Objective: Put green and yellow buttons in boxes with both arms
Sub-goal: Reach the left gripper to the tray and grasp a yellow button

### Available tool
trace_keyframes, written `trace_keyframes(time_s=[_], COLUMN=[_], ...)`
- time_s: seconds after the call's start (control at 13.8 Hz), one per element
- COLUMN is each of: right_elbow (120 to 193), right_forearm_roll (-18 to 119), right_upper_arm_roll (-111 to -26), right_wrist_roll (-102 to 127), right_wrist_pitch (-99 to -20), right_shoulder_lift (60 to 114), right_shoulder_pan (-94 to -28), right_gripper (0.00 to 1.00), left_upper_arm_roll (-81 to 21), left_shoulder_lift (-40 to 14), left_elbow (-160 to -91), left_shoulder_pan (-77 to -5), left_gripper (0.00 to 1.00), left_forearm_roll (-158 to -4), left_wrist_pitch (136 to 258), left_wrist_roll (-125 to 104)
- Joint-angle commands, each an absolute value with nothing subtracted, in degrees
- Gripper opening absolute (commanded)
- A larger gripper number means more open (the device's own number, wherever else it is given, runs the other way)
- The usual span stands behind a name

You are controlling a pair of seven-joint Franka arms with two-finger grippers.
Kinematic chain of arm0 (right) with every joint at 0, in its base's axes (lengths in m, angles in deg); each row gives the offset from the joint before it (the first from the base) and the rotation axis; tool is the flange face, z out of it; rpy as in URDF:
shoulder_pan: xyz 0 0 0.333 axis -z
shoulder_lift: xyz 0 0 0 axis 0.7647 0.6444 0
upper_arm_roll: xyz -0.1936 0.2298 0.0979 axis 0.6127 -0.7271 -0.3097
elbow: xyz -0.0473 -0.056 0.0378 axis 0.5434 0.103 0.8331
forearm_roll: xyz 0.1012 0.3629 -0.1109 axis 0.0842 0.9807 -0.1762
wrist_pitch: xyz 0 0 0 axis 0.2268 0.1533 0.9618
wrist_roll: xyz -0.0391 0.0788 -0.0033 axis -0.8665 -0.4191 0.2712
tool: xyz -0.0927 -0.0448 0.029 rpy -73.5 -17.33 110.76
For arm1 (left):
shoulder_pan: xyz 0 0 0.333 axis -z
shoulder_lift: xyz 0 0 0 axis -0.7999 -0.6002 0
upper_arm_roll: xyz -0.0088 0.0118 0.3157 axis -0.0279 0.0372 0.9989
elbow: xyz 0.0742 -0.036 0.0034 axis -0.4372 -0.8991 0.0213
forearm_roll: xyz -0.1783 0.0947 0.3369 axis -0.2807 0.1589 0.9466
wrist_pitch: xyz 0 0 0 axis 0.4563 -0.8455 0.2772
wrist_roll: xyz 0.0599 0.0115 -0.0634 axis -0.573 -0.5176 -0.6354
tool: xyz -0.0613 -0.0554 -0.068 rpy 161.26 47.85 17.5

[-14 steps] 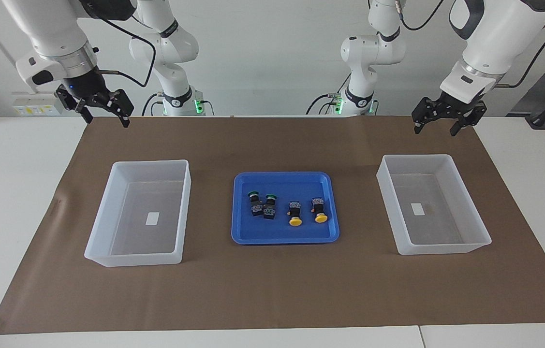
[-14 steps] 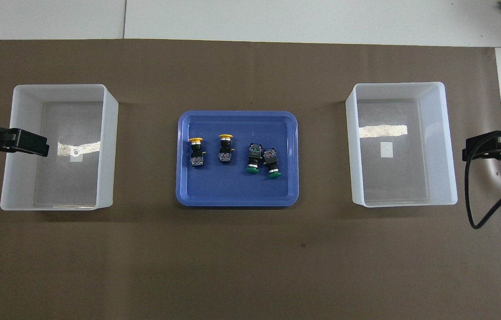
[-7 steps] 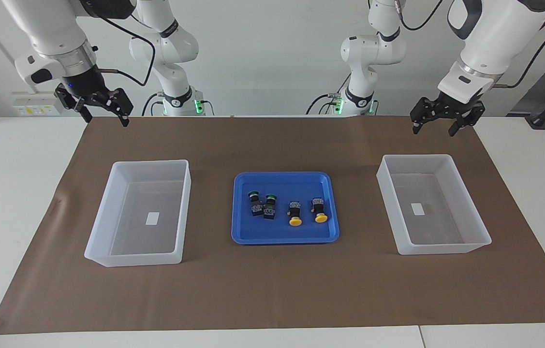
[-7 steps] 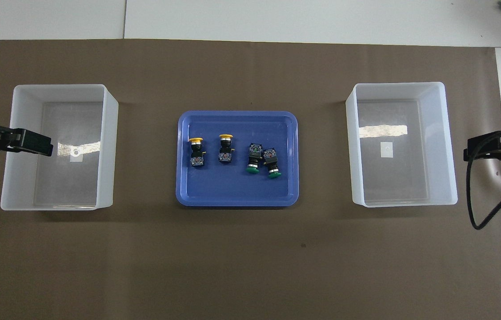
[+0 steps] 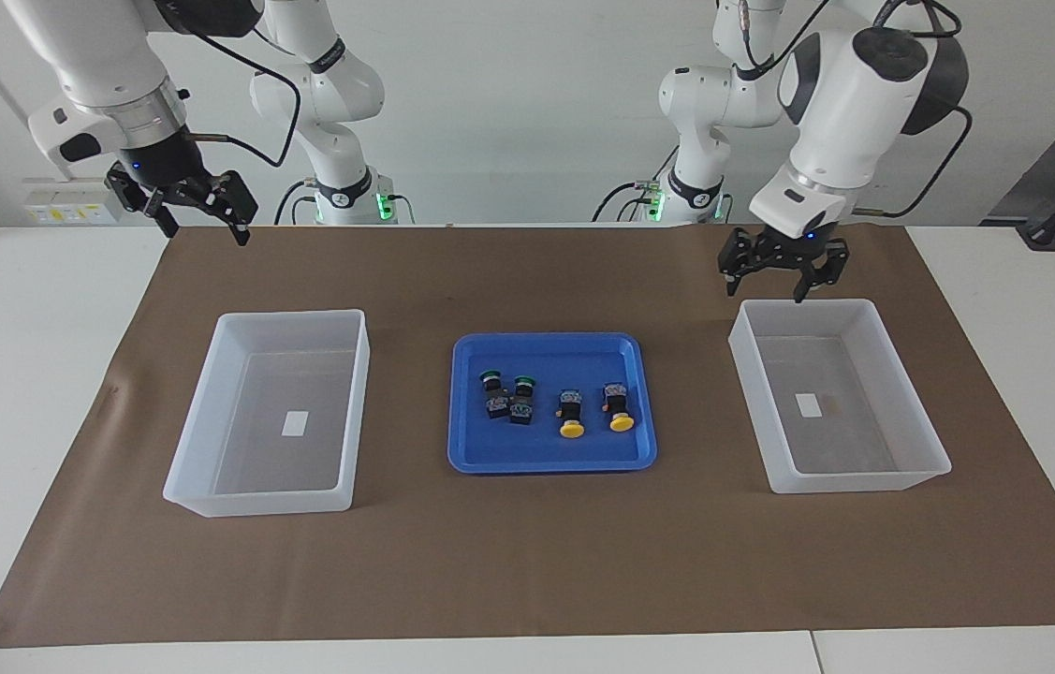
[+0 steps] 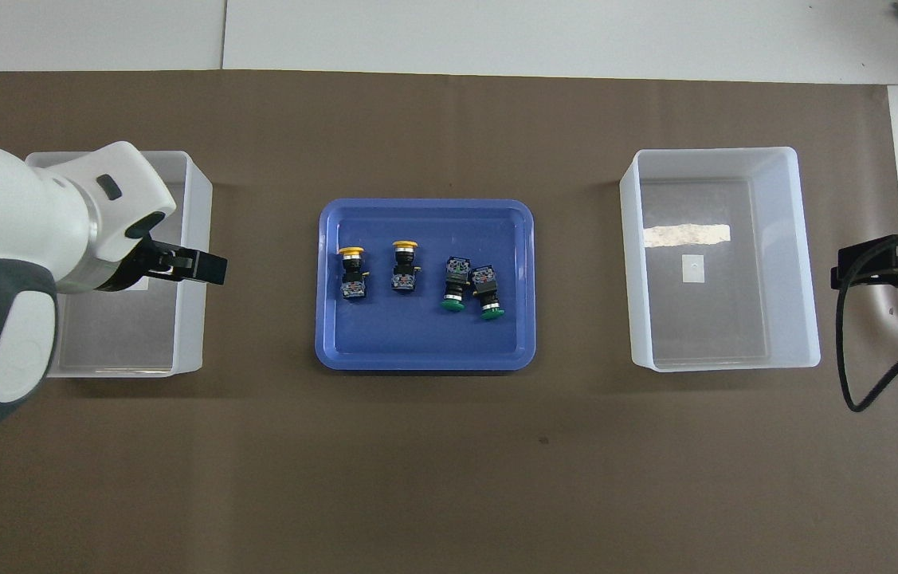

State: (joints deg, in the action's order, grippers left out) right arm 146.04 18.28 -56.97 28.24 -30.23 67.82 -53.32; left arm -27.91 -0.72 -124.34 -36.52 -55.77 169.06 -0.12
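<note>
1. Since the earlier frames, the left gripper (image 5: 782, 277) is being carried inward from the table's edge toward the blue tray (image 5: 553, 459), and it is now being held over the rim of the box (image 5: 841, 482) at the left arm's end, on the side facing the tray.
2. Its fingers are being held apart, and nothing is being gripped between them.
3. The right gripper (image 5: 199, 217) is being kept where it was, raised over the brown mat (image 5: 527, 562) near the right arm's end, while that arm is waiting.
4. Its fingers too are being held spread, with nothing between them.
5. All four buttons are being left lying in the blue tray, unmoved.
6. The two green buttons (image 5: 506, 397) are being seen side by side and touching, toward the right arm's end of the tray.
7. The two yellow buttons (image 5: 594, 412) are being seen slightly apart from each other, toward the left arm's end of the tray.
8. Both boxes, including the second box (image 5: 256, 505) at the right arm's end, are being shown with only a small white label on the floor.
</note>
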Motion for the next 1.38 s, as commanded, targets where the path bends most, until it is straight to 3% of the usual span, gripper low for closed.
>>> trace_keyframes(time_s=[0.0, 0.51, 0.73, 1.24, 1.31], right_elbow=[147.1, 147.1, 147.1, 147.1, 147.1], right_forearm_roll=[18.5, 18.5, 18.5, 18.5, 18.5], right_upper_arm_roll=[-57.0, -57.0, -57.0, -57.0, -57.0], right_wrist_roll=[26.6, 26.6, 26.6, 26.6, 26.6], right_wrist_pitch=[-30.3, -30.3, -30.3, -30.3, -30.3], right_shoulder_lift=[66.6, 66.6, 66.6, 66.6, 66.6], right_shoulder_pan=[-53.2, -53.2, -53.2, -53.2, -53.2], right_gripper=[1.00, 1.00, 1.00, 1.00, 1.00], left_upper_arm_roll=[-27.0, -27.1, -26.9, -26.8, -26.8], left_shoulder_lift=[-4.4, -8.6, -15.0, -21.1, -21.2], left_elbow=[-127.8, -130.7, -130.3, -129.1, -129.1], left_shoulder_pan=[-31.2, -28.8, -25.4, -23.9, -23.9], left_gripper=[1.00, 1.00, 1.00, 1.00, 0.95], left_forearm_roll=[-55.3, -55.3, -55.3, -55.3, -55.3], left_wrist_pitch=[177.5, 188.2, 193.8, 198.4, 198.4], left_wrist_roll=[-8.3, -10.5, -15.4, -18.9, -19.3])
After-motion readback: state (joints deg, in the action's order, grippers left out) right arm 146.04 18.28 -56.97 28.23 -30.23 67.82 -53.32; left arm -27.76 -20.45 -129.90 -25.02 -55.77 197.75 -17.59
